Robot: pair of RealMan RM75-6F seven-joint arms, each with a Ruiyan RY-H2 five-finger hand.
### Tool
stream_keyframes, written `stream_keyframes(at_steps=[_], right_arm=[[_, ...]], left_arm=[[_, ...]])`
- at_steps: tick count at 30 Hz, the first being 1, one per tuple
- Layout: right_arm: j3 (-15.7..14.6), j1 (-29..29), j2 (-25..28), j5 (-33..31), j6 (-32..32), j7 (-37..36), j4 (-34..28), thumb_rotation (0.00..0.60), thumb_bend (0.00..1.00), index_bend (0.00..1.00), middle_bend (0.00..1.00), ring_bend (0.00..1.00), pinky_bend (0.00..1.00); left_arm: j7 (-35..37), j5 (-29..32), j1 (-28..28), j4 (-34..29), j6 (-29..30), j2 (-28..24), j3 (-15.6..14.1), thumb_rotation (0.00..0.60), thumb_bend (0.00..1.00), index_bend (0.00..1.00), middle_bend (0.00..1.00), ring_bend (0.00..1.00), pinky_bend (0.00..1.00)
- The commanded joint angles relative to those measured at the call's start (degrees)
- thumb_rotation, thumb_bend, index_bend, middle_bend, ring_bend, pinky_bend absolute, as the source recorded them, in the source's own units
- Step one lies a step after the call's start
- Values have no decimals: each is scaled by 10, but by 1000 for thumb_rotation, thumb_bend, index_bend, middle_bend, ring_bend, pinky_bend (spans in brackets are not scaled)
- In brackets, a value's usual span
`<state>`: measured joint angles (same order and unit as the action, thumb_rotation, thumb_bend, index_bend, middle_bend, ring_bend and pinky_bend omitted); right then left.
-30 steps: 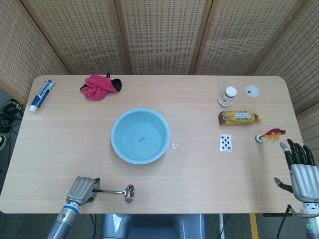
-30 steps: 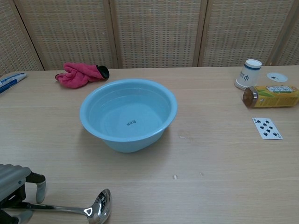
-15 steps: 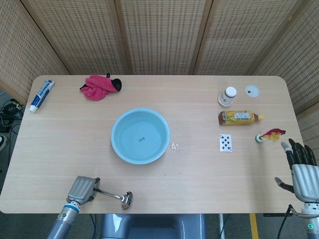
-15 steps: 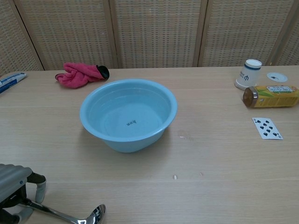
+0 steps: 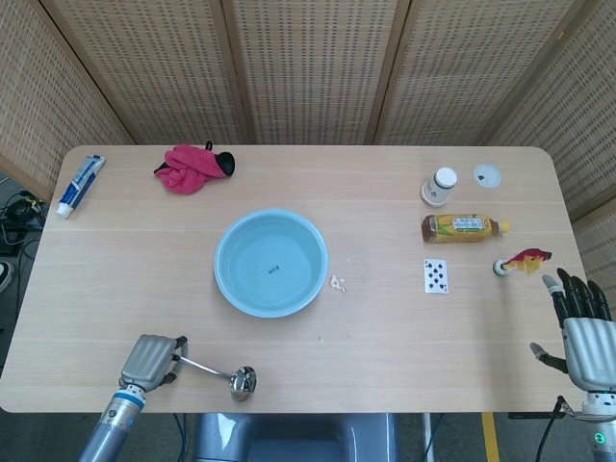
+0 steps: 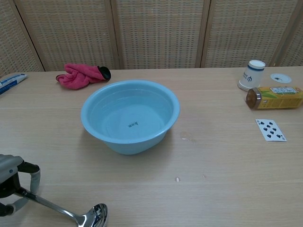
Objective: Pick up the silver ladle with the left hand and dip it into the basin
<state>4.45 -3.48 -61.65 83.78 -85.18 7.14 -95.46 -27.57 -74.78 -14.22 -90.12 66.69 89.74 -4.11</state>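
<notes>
One white-and-blue toothpaste tube [image 5: 80,185] lies at the far left edge of the pale wooden table [image 5: 385,327], cut off in the chest view. Near the front edge, the left hand [image 5: 146,360] grips the handle of one silver metal ladle [image 5: 218,373], whose bowl lies to its right, well short of the single light-blue round plastic basin [image 5: 270,263] at mid-table. One crumpled pink cloth [image 5: 190,167] sits behind. Woven bamboo screens [image 5: 308,67] back the room. Off the table's right edge, the right hand [image 5: 580,332] is spread, holding nothing.
</notes>
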Motion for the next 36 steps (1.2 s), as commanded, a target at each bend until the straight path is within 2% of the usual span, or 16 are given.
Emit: stream_keyframes(at_steps=[1, 8, 12, 13, 18, 21, 24, 27, 32, 36], right_arm=[[0, 0, 0, -1, 0, 1, 0, 600, 0, 0, 0, 0, 0], [0, 0, -1, -2, 0, 5, 0, 600, 0, 0, 0, 0, 0], [1, -1, -3, -3, 0, 11, 2, 600, 0, 0, 0, 0, 0], [1, -1, -4, -3, 1, 13, 3, 600, 0, 0, 0, 0, 0], [2, -3, -8, -8, 3, 18, 6, 600, 0, 0, 0, 0, 0], [4, -4, -9, -15, 8, 20, 9, 600, 0, 0, 0, 0, 0], [7, -6, -11, -22, 12, 21, 11, 600, 0, 0, 0, 0, 0], [9, -7, -12, -28, 15, 24, 15, 600, 0, 0, 0, 0, 0], [15, -10, -15, -43, 22, 28, 22, 600, 0, 0, 0, 0, 0], [18, -13, -17, -52, 26, 31, 25, 600, 0, 0, 0, 0, 0]], left_arm=[[14, -15, -3, -26, 10, -28, 3, 600, 524, 662, 976, 903, 960], [18, -28, -13, -89, 19, -84, 16, 600, 525, 672, 975, 902, 959], [25, -19, -28, -144, 17, -128, 39, 600, 525, 672, 972, 900, 957], [31, -12, -37, -174, 22, -150, 64, 600, 525, 672, 971, 899, 956], [-4, 60, -86, -237, -7, -216, 131, 600, 525, 674, 969, 899, 956], [-40, 151, -129, -251, -36, -238, 173, 600, 525, 676, 969, 899, 956], [-81, 240, -180, -234, -59, -242, 205, 600, 526, 677, 969, 899, 956], [-116, 307, -225, -198, -75, -230, 219, 600, 526, 681, 969, 897, 954], [-158, 398, -299, -116, -105, -192, 225, 600, 526, 684, 964, 891, 950], [-178, 447, -349, -55, -126, -155, 222, 600, 527, 686, 963, 890, 950]])
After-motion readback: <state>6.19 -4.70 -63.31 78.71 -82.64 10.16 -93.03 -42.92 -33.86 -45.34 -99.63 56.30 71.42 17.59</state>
